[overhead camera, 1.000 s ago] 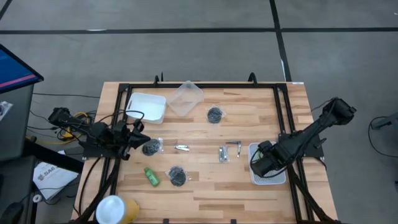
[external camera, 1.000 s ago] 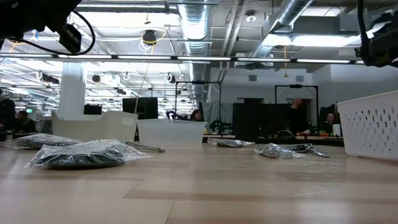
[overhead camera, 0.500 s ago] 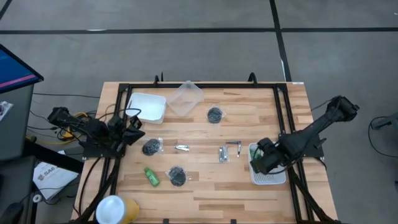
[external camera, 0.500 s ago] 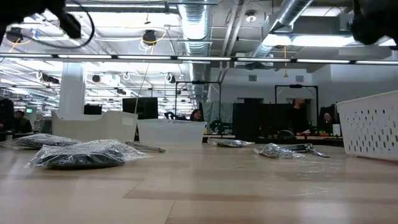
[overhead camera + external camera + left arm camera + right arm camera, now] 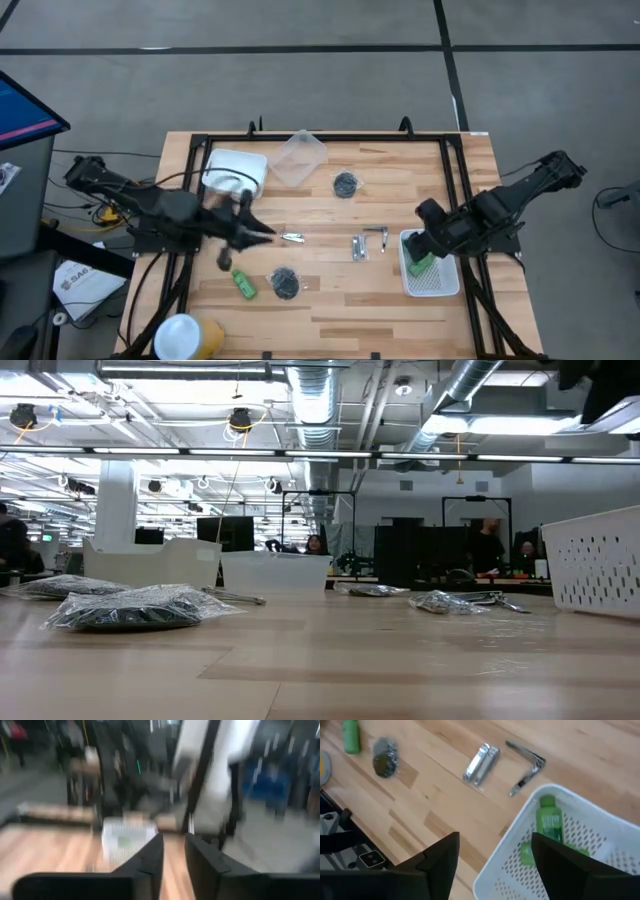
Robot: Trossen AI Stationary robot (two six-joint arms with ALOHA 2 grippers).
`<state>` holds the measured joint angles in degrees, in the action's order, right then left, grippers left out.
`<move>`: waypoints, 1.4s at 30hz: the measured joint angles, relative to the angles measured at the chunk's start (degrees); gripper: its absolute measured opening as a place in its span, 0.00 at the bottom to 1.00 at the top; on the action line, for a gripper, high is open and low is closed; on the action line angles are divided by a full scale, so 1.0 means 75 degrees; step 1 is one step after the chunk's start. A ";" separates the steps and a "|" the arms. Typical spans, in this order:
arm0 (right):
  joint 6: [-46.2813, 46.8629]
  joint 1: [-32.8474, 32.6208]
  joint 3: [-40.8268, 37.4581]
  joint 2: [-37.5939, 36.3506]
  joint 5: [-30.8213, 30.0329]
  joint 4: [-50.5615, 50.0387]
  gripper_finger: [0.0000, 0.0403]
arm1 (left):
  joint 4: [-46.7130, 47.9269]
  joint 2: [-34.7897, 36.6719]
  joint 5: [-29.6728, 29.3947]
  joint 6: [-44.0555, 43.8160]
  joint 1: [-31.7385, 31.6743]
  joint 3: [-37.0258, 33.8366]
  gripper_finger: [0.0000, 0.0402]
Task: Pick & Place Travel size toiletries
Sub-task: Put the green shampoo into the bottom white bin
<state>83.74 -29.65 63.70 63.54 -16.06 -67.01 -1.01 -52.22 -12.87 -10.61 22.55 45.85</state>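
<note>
One green bottle point(image 5: 243, 283) lies on the table near the left front, and two more point(image 5: 550, 822) lie inside the white mesh basket point(image 5: 441, 287). Dark grey items in clear plastic bags lie at the front left point(image 5: 285, 283) and at the far middle point(image 5: 345, 184). Silver tools point(image 5: 358, 247) lie at the middle. My left gripper point(image 5: 268, 236) hangs over the table left of the tools, with a narrow gap between its fingers and nothing in it. My right gripper point(image 5: 424, 222) is open and empty above the basket's far end.
A clear plastic tub point(image 5: 300, 158) and a white tray point(image 5: 236, 172) stand at the far left. A yellow and white roll point(image 5: 186, 338) lies at the front left corner. Black frame rails point(image 5: 455, 190) run along the table's sides. Bare wood lies at the front middle.
My left gripper has swung from the table's left edge toward the middle, out over the table. My right gripper has drawn back from over the basket toward the far edge and up. A green bottle in the basket now shows.
</note>
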 joint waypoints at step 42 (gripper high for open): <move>-0.0819 0.0271 0.0000 0.0019 0.0190 0.0266 0.59 | 0.1563 -0.1806 0.2304 0.1484 0.1511 -0.3265 0.67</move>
<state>77.60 -27.62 63.70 63.68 -14.63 -65.01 10.71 -65.76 4.40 0.52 33.88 21.36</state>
